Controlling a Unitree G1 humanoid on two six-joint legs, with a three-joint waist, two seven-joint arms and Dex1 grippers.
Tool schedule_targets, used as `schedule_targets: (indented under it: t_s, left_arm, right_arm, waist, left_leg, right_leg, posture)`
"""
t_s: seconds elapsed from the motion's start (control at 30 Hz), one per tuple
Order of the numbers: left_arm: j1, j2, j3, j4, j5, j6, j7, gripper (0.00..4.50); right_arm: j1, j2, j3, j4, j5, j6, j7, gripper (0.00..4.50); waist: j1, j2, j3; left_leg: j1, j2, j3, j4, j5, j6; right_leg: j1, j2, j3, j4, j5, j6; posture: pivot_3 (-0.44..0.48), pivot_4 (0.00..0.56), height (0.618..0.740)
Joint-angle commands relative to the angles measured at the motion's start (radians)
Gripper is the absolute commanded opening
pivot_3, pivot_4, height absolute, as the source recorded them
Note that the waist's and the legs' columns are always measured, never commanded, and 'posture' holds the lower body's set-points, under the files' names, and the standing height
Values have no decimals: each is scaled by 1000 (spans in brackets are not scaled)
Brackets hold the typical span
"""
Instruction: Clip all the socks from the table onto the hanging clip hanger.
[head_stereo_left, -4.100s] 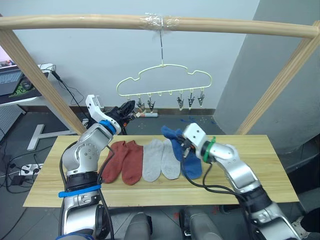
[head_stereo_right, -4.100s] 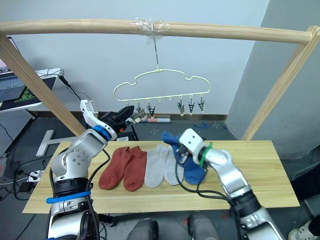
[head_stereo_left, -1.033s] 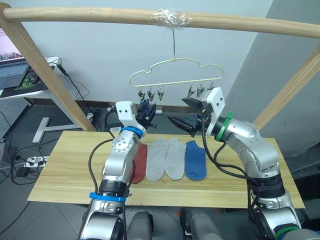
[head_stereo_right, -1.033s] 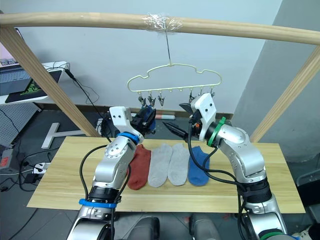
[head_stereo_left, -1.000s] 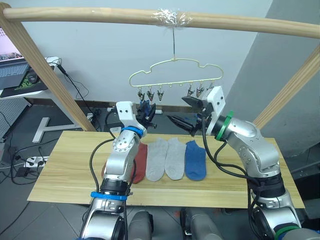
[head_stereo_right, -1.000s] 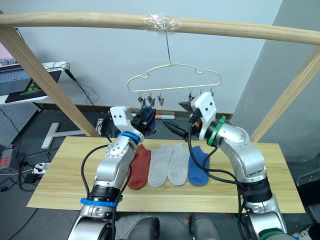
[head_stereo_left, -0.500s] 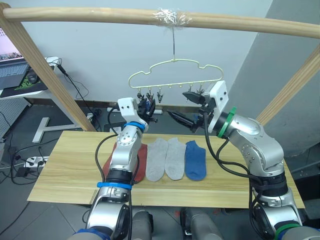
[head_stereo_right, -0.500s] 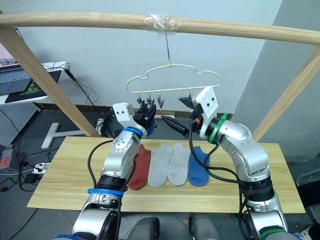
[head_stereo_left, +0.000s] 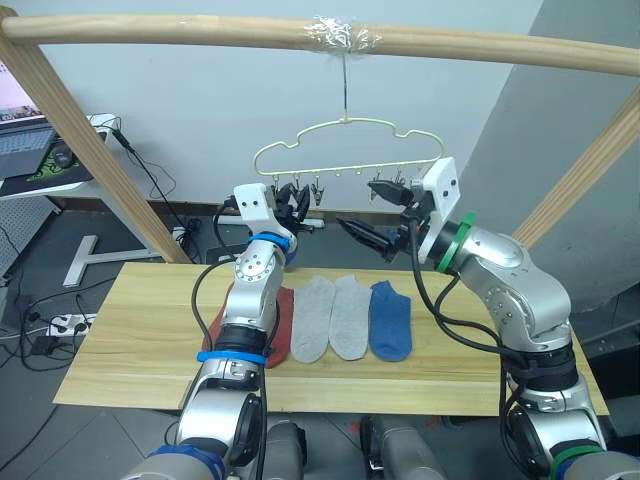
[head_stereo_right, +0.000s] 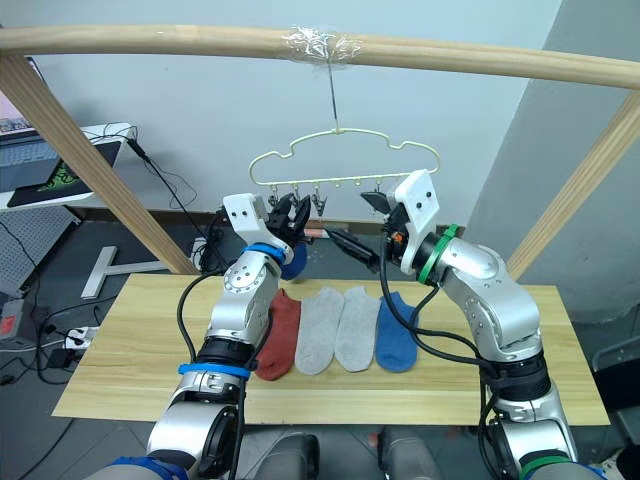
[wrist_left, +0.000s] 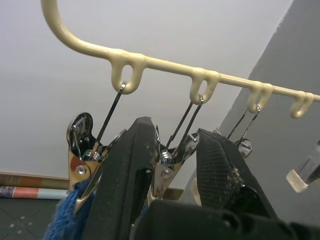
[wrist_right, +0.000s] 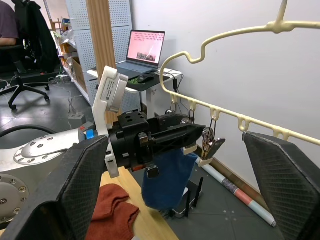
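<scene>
Blue sock (wrist_right: 169, 176) now raised to clip hanger (head_stereo_left: 345, 150) clips, left end effector (head_stereo_right: 288, 213) fingers apart, right end effector (head_stereo_left: 362, 232) spread wide.

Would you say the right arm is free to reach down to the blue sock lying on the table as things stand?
Probably yes. The right pincer is open and holds nothing, and the blue sock lies flat on the table just below it, uncovered, beside the grey socks.

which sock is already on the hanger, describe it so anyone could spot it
Start at the wooden pole overhead and follow the metal hook down to the cream clip hanger. At its left end, by the left gripper, a blue sock hangs from a clip. It alone hangs in the air; the red, grey and other blue socks lie flat on the table.
</scene>
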Motion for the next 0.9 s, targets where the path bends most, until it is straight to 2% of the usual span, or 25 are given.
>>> schedule_targets:
  t_s: [0.03, 0.3, 0.57, 0.8, 0.9]
  left_arm:
    - [-23, -3, -5, -31, 11, -27, -2, 1628]
    - [-17, -6, 1, -34, 15, -30, 7, 1628]
    - [-31, -10, 16, -36, 3, -31, 5, 11]
    - [-25, 3, 16, -57, 0, -13, -11, 11]
    - [-4, 16, 16, -90, -10, 29, -25, 11]
  right_arm:
    - [-27, -9, -20, -43, 13, -12, -4, 4500]
    - [-28, -12, -18, -44, 20, -12, -1, 4500]
    - [-22, -7, -15, -44, 24, -9, -5, 4500]
    - [-5, -5, 10, -35, 12, -18, 3, 4500]
    - [79, -21, 74, 39, -69, -34, -19, 4500]
  waist:
    - [-2, 0, 0]
    - [-3, 0, 0]
    - [-4, 0, 0]
    - [-5, 0, 0]
    - [-5, 0, 0]
  left_leg:
    - [0, 0, 0, 0, 0, 0]
    - [0, 0, 0, 0, 0, 0]
    - [0, 0, 0, 0, 0, 0]
    - [0, 0, 0, 0, 0, 0]
    - [0, 0, -1, 0, 0, 0]
  right_leg:
    - [0, 0, 0, 0, 0, 0]
    - [0, 0, 0, 0, 0, 0]
    - [0, 0, 0, 0, 0, 0]
    - [0, 0, 0, 1, 0, 0]
    - [1, 0, -1, 1, 0, 0]
  posture:
    - [-87, 186, 740]
    - [-85, 184, 740]
    - [-85, 184, 740]
    - [-80, 185, 740]
    - [-75, 189, 740]
